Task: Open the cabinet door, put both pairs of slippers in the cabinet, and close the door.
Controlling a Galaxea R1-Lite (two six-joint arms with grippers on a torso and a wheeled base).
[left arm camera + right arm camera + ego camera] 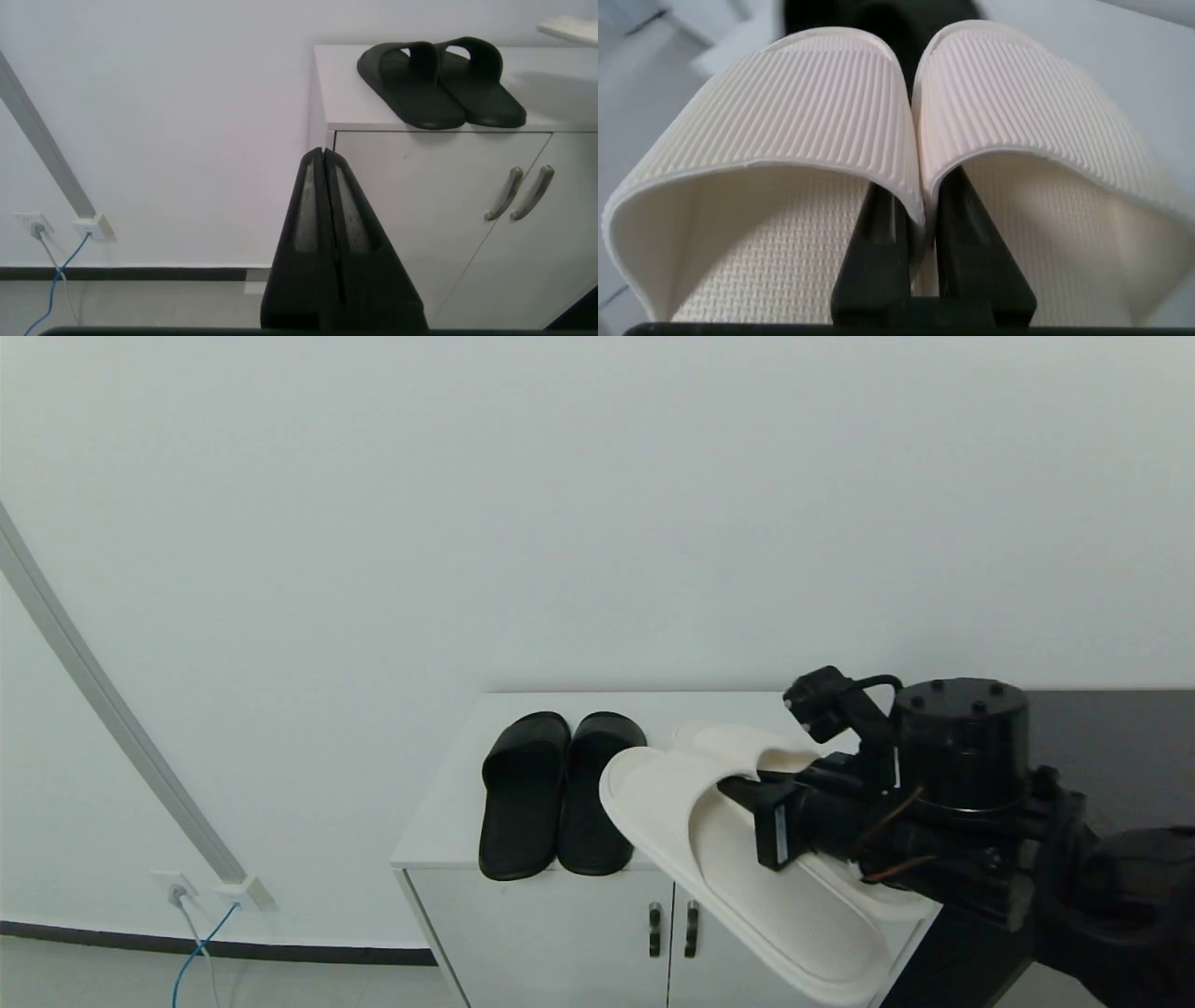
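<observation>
1. The right gripper (747, 800) is pinching the pair of white slippers (738, 859). One finger (878, 247) is pushed in under each strap from the heel side, and the two inner strap edges are squeezed together between them.
2. The right arm comes in from the robot's right with the forearm about level and the wrist pointing left. The held pair slants, with the toes ahead of the gripper and higher, and the heels lower and behind it.
3. Just past the white toes, to the gripper's left, the black slippers (555, 793) lie side by side on top of the cabinet (439, 821).
4. Below the gripper, both doors are shut, with the two handles (655, 929) side by side.
5. The left gripper (324, 163) has its fingers pressed together on nothing. It is held low and points at the cabinet's left front corner, with the black slippers above and beyond its tips.
</observation>
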